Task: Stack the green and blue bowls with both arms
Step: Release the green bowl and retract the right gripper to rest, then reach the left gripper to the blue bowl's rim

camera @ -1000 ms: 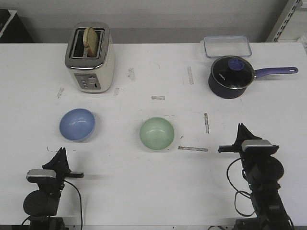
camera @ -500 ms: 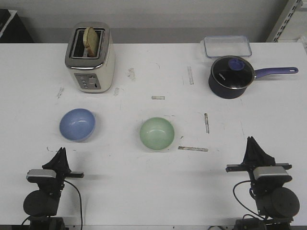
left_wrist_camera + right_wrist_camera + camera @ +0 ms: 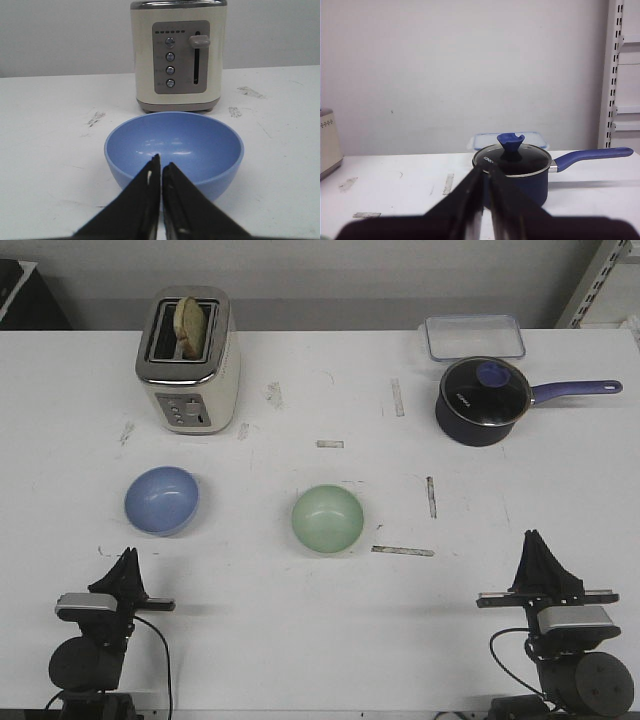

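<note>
Pointing straight at the blue bowl [image 3: 174, 150], the left claw [image 3: 127, 562] sits clenched on nothing, just short of it; the green bowl [image 3: 327, 517] lies mid-table, well apart from both; the right claw [image 3: 538, 545], also clenched, faces the saucepan [image 3: 515, 170].

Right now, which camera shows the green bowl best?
The front view: the green bowl sits whole and unblocked near the table's middle, apart from the blue bowl. The left wrist view shows only the blue bowl and the toaster; the right wrist view shows perhaps a green sliver at its corner.
</note>
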Controlling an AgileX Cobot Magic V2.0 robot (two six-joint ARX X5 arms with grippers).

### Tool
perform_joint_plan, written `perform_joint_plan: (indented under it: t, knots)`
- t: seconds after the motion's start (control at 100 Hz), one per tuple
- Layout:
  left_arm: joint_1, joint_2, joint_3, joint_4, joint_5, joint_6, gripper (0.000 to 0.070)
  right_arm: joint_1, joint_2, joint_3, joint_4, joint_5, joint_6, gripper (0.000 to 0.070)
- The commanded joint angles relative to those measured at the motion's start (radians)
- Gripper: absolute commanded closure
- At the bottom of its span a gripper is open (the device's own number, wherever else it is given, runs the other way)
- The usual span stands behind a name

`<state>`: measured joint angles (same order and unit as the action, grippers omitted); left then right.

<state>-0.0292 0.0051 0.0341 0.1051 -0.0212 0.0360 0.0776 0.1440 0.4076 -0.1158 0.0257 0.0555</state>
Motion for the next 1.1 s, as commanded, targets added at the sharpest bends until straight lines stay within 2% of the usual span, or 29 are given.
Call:
perform_joint_plan:
  t: [0.0, 0.08, 0.22, 0.29, 0.37, 0.52, 0.67, 1.09]
  knots:
    - [0.000, -0.002, -0.021, 0.019, 0.001, 0.004, 0.0699, 0.002, -0.001, -0.002, 0.010, 0.001, -0.005, 0.0693]
    - [0.000, -0.002, -0.021, 0.026, 0.001, -0.001, 0.0698, 0.002, -0.001, -0.002, 0.010, 0.001, -0.005, 0.0693]
    - [0.000, -0.001, -0.004, 0.044, 0.002, -0.055, 0.0695, 0.002, -0.001, -0.001, 0.010, 0.001, -0.005, 0.0693]
    - [0.000, 0.006, 0.023, 0.016, 0.002, -0.059, 0.0677, 0.002, -0.001, -0.002, 0.010, 0.001, -0.005, 0.0693]
    - [0.000, 0.024, 0.063, -0.025, 0.002, -0.059, 0.0616, 0.002, -0.001, -0.001, 0.010, 0.001, -0.005, 0.0693]
    - [0.000, 0.094, 0.153, -0.030, 0.002, -0.058, 0.0615, 0.002, -0.001, -0.001, 0.010, 0.001, -0.005, 0.0693]
    - [0.000, 0.215, 0.264, -0.043, 0.002, -0.058, 0.0614, 0.002, -0.001, -0.002, 0.010, 0.001, -0.005, 0.0693]
    - [-0.006, 0.684, 0.646, -0.307, 0.003, -0.049, 0.0616, 0.002, -0.001, -0.002, 0.010, 0.001, -0.005, 0.0693]
